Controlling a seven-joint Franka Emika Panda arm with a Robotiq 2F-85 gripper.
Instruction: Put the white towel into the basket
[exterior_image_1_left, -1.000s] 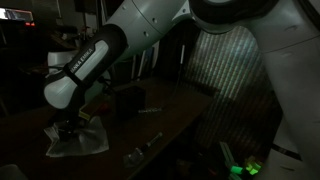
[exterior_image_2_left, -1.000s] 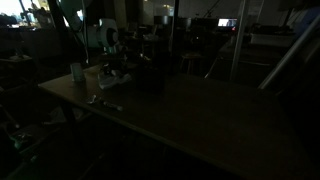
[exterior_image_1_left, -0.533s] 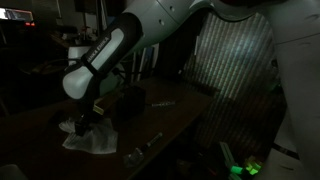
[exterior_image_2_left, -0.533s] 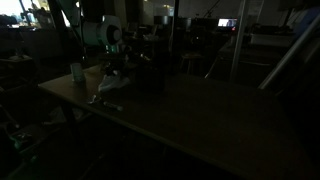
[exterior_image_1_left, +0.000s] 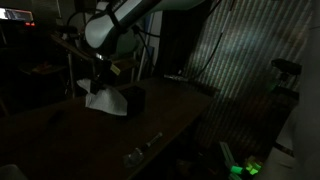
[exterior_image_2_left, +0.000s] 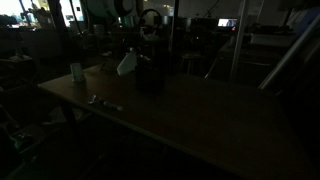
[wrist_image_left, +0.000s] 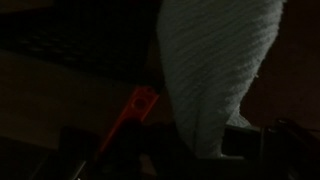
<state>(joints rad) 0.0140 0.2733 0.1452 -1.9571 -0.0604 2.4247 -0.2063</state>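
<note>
The scene is very dark. My gripper (exterior_image_1_left: 98, 86) is shut on the white towel (exterior_image_1_left: 107, 99) and holds it in the air, just beside the dark basket (exterior_image_1_left: 136, 100) on the table. In an exterior view the towel (exterior_image_2_left: 126, 63) hangs above the table next to the basket (exterior_image_2_left: 150, 75). In the wrist view the towel (wrist_image_left: 215, 70) hangs from between the fingers and fills the middle of the picture; the gripper (wrist_image_left: 205, 150) sits at the bottom edge.
A wooden table (exterior_image_2_left: 190, 115) holds a small white cup (exterior_image_2_left: 76, 71) and small loose items (exterior_image_2_left: 103, 101) near its edge. Small items (exterior_image_1_left: 140, 150) also lie near the table edge. A corrugated wall (exterior_image_1_left: 235, 60) stands behind. A red object (wrist_image_left: 137, 106) shows below the wrist.
The gripper has lifted the towel off the table and carried it up and toward the basket. The arm has swung up with it.
</note>
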